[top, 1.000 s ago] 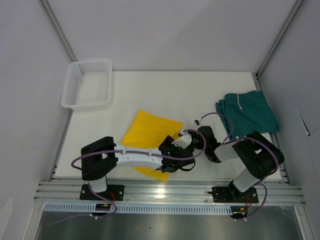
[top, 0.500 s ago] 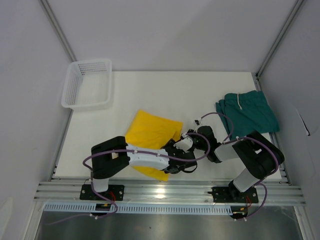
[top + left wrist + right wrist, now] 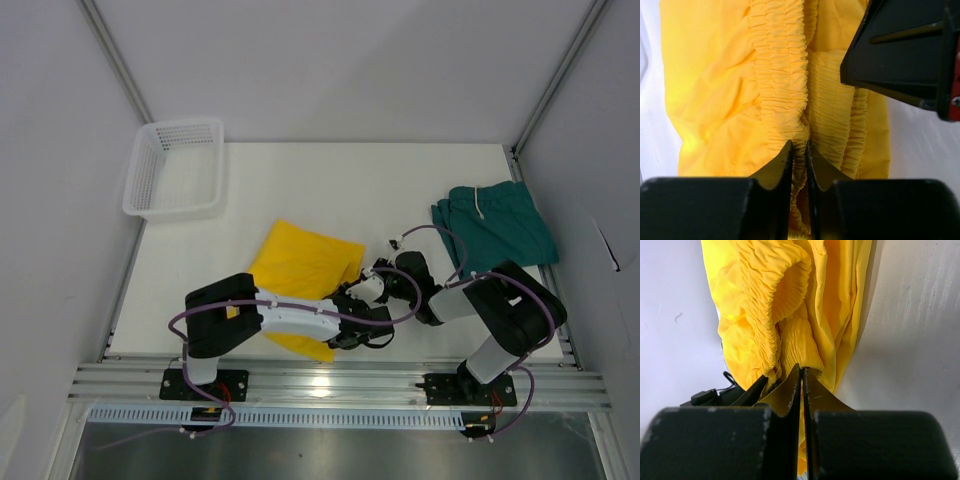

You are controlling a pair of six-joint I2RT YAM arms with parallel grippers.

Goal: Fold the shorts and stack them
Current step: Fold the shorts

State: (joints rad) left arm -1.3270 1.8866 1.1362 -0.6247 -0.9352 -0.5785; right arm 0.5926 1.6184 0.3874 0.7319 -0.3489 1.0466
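Left claw (image 3: 799,150): pinched on the gathered waistband of the yellow shorts (image 3: 740,85).
Right claw (image 3: 802,377): clamped on the same waistband.
Yellow shorts: near-centre table (image 3: 330,185), between both arms.
Green shorts (image 3: 495,225): far right, apart.
Basket (image 3: 135,185): far-left corner, nothing visible inside.

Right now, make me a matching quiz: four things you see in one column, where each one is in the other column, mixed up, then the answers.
Things:
1. yellow shorts
2. green shorts
3. basket
4. left gripper

Places or states:
A. far left corner of the table
B. right side of the table, away from both grippers
C. pinched on the yellow waistband
D. near middle of the table, between the arms

Pairs: 1-D, 2-B, 3-A, 4-C
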